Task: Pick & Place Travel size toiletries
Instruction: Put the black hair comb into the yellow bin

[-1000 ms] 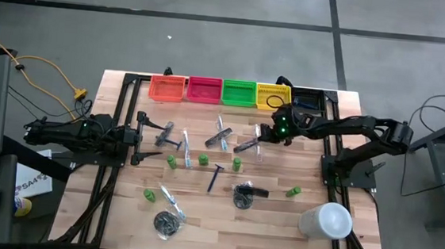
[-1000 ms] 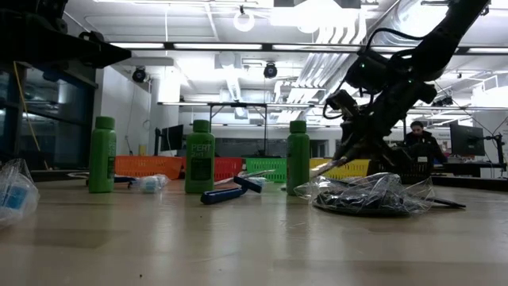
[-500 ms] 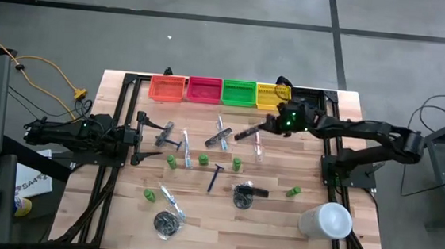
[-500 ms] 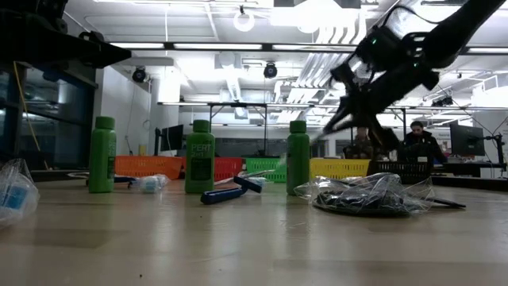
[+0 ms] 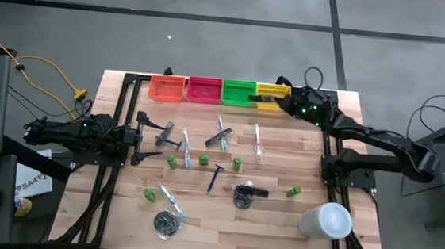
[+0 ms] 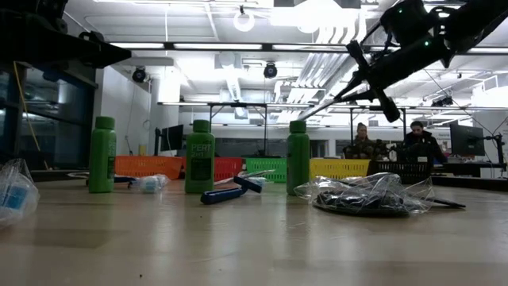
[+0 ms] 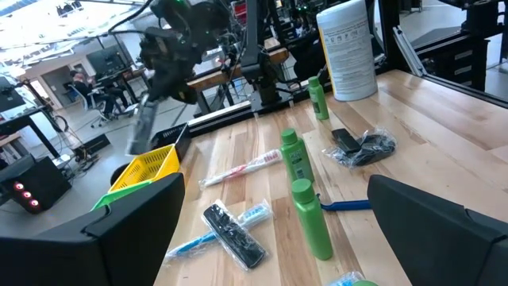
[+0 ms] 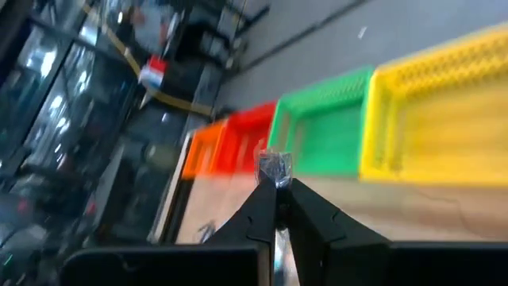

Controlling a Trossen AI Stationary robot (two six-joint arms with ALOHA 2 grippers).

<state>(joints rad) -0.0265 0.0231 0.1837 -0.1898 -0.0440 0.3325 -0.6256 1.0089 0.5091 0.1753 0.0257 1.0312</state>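
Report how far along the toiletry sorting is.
Done: nothing visibly binned yet. In hand: the right gripper is shut on a slim grey comb, held over the yellow plastic bin. Left: the stubby green bottles, the dark-blue razor and wrapped toothbrushes lie on the table. The left gripper waits, open.

Two dark jointed arms; the right arm [image 5: 380, 141] shows a small green light near its wrist.

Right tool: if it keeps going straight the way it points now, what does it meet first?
Probably the green bin. The right tool, shut on a grey comb, hangs by the yellow bin pointing along the bin row, though depth is unclear.
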